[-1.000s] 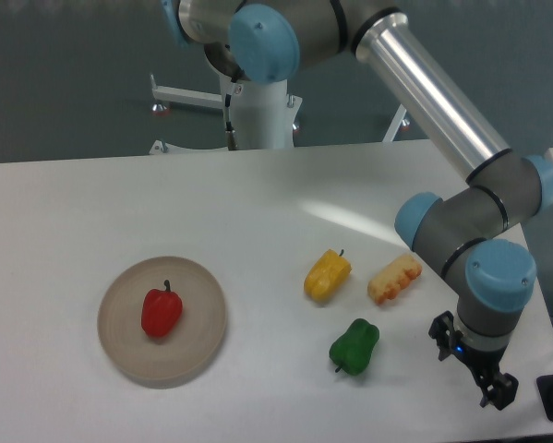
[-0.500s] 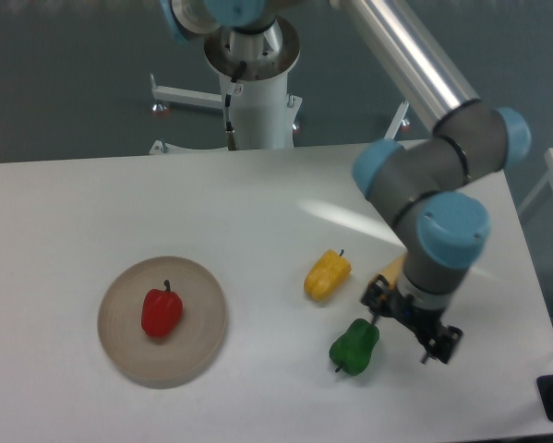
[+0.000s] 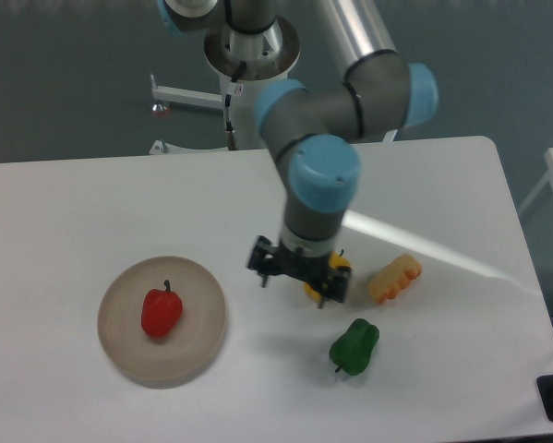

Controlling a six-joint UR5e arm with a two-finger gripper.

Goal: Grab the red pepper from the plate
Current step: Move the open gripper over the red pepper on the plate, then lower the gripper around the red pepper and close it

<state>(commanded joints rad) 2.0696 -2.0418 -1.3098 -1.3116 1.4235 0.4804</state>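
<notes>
The small glossy red bell pepper [image 3: 162,312] is seen stem-up on the round beige plate [image 3: 202,323], well left of the empty, parted claw [image 3: 294,288].

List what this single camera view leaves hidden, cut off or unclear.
- Yellow pepper: mostly hidden behind the gripper.
- Red pepper: its underside on the plate is unseen.
- Arm base: cut off by the top edge.
</notes>
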